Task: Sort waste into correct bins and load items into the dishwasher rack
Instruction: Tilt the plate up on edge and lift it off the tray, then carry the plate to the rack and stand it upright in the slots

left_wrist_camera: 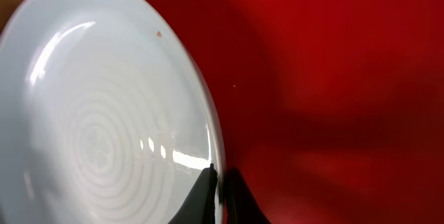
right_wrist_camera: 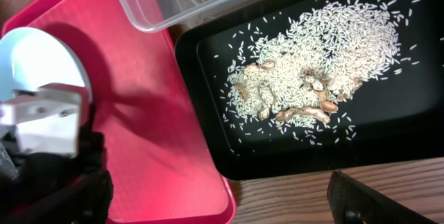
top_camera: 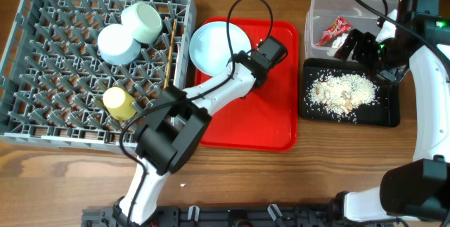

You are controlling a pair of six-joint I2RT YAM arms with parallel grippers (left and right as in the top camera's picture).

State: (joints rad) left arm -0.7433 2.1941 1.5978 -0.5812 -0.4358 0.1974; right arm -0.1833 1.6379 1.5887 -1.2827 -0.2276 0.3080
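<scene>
Left wrist view: left end effector [left_wrist_camera: 219,177] clamped on the rim of the white plate [left_wrist_camera: 104,120]; next, I reckon, lift it into the dishwasher rack [top_camera: 56,65].

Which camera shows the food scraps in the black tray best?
Right wrist: the food scraps show as separate grains and brown bits. Overhead gives only a pale patch; left wrist, nothing of them.
</scene>
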